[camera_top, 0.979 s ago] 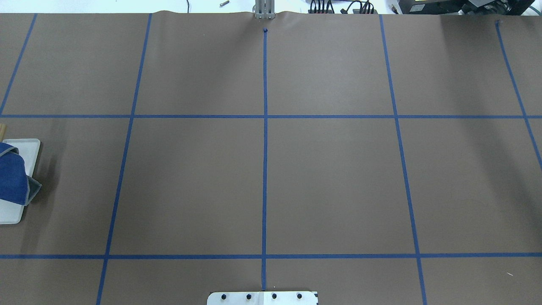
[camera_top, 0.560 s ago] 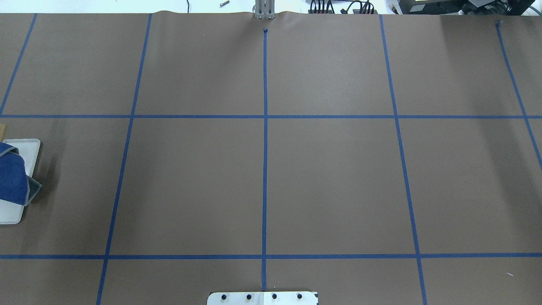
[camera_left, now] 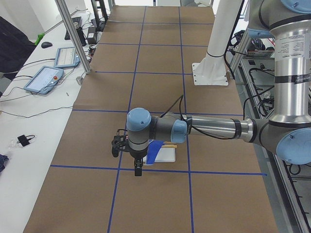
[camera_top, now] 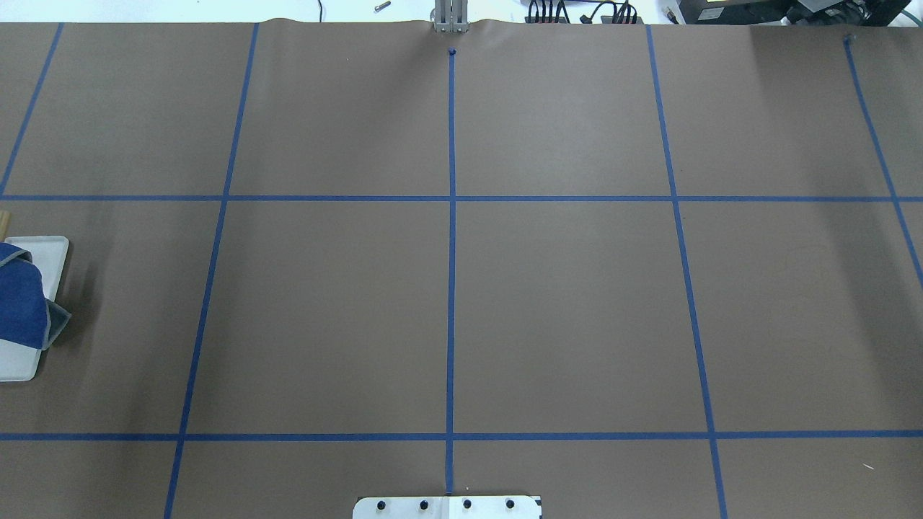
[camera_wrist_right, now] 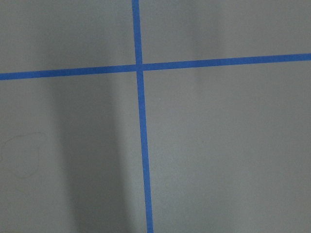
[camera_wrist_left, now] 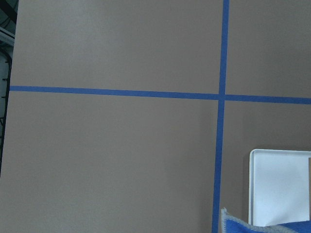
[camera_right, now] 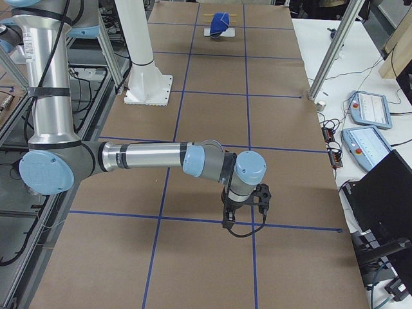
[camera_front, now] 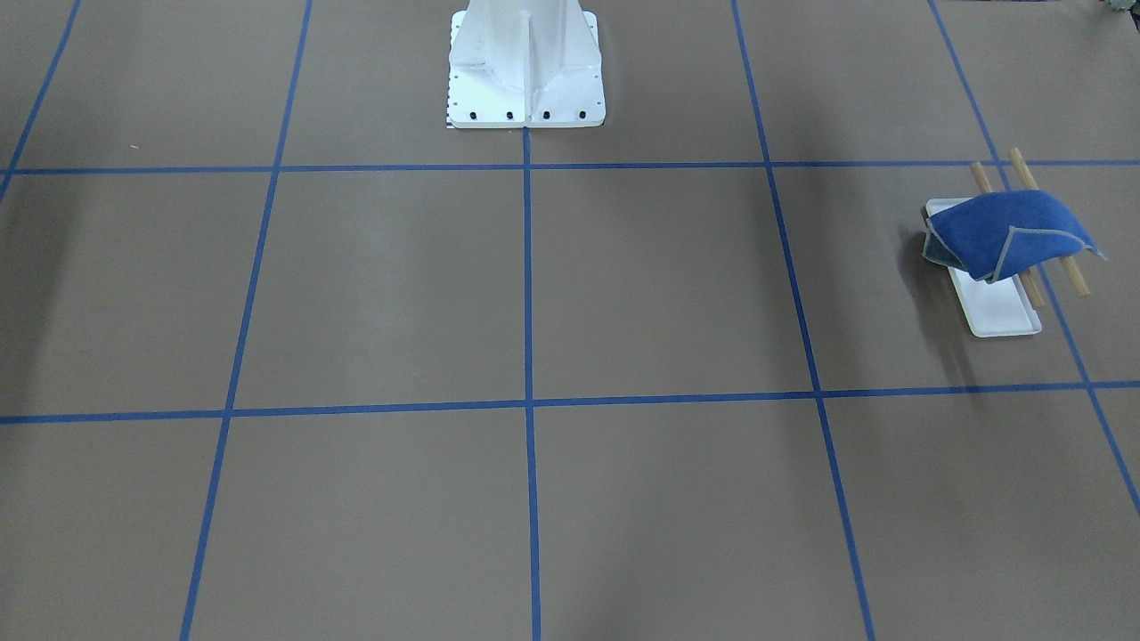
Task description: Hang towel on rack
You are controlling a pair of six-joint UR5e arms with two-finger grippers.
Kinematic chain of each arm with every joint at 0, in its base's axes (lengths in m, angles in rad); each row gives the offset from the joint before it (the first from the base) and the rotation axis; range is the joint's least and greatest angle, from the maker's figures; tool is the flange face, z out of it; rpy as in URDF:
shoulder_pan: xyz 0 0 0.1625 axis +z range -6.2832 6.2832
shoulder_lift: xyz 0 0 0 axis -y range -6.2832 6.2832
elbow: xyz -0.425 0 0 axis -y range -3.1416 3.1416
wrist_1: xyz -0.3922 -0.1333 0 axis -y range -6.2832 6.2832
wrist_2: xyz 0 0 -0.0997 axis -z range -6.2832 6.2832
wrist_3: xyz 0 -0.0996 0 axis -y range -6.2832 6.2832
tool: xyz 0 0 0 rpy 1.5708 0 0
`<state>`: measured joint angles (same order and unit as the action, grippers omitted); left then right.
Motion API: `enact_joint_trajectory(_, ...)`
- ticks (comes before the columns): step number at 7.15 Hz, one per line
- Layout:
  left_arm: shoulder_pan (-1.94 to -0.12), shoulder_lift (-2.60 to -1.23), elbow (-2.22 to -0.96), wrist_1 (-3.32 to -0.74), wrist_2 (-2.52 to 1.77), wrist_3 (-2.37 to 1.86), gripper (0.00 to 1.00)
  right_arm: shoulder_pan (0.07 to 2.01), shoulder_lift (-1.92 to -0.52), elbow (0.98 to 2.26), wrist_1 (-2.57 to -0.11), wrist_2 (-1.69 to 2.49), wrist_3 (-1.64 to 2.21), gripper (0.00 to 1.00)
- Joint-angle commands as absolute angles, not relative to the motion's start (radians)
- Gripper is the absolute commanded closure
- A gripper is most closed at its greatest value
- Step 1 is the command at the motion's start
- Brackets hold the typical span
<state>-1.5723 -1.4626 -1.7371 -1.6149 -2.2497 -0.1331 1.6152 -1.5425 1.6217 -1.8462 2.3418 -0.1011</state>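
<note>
Front-facing: small royal-blue square towel (camera_front: 1002, 233) lies draped over both light wooden rods of the white-based rack (camera_front: 1002, 313) | Overhead: towel's edge overhangs rack's base | Exterior left: left gripper (camera_left: 137, 170) hangs near rack, jaw width impossible to tell | Exterior right: right gripper (camera_right: 227, 222) well apart from rack, jaw width likewise unclear | Left wrist: towel corner beside rack's base

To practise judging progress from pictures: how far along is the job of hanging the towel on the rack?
Done: the towel lies draped over both wooden rods of the rack, somewhat bunched, with one corner folded over. In hand: nothing; no gripper touches it in the front view. The left gripper hangs near the rack, the right gripper far off. Left: probably only parking the arms.
</note>
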Motion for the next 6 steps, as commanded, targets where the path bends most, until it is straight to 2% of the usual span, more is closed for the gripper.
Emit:
enact_joint_trajectory(1,-1.574,-1.442,-1.746,-1.617,-2.286,-0.133,0.01,1.615,-1.558,1.599,-1.777,2.341,-0.091,0.0)
enact_joint_trajectory(6,-1.572,-1.45,-1.746,-1.618,-2.289,-0.133,0.01,1.615,-1.552,1.608,-1.772,2.341,-0.08,0.0)
